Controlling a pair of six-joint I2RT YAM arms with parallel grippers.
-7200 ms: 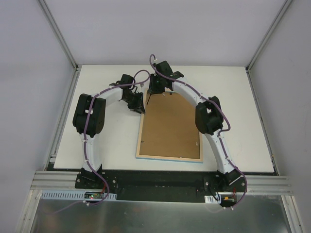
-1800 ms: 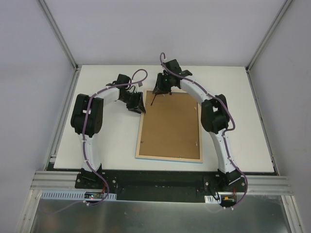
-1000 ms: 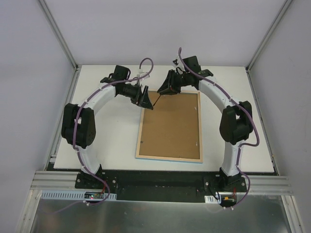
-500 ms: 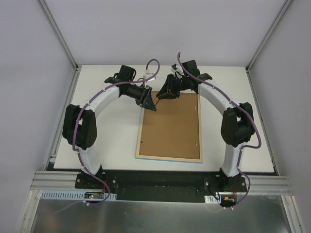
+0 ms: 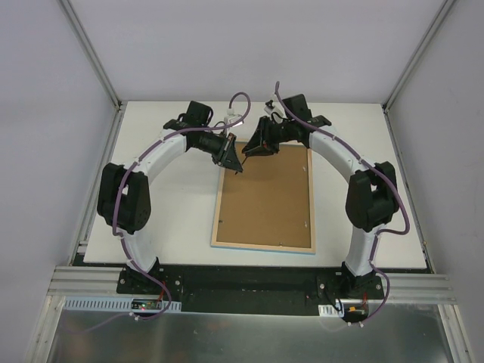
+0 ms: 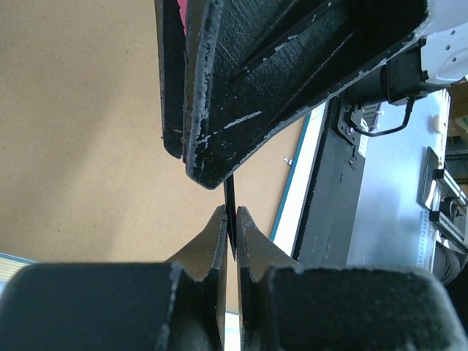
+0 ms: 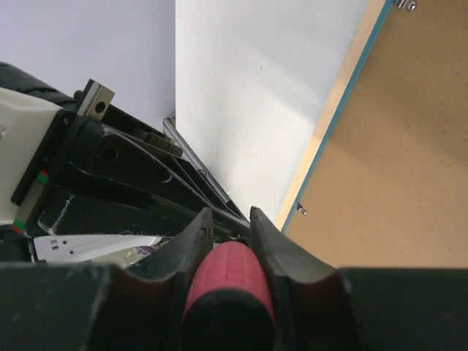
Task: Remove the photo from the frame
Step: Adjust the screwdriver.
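– Frames: how many are counted?
– One frame (image 5: 261, 243) is counted, with one brown backing board (image 5: 265, 197), one red-handled tool (image 7: 227, 281) and two grippers. Two small metal tabs (image 7: 301, 210) (image 7: 404, 4) are seen on the frame's rim in the right wrist view.

– How is the frame seen, and where?
– It is laid back-up in the middle of the tabletop (image 5: 174, 219), a little toward the right edge. Its short near side lies close to the near edge. A pale wood rim is shown around the board, with a light-blue strip along the outside. The photo cannot be seen, since the board covers the opening.

– What is found around it?
– Both grippers are met over the frame's far-left corner. The right gripper (image 7: 229, 219) is clamped on the tool's red ribbed handle. The left gripper (image 6: 229, 219) is drawn almost together, with the tool's thin dark blade (image 6: 230, 208) pinched between its fingertips. Much of the left wrist view is blocked by the right gripper's black body, and the left gripper fills the left side of the right wrist view.
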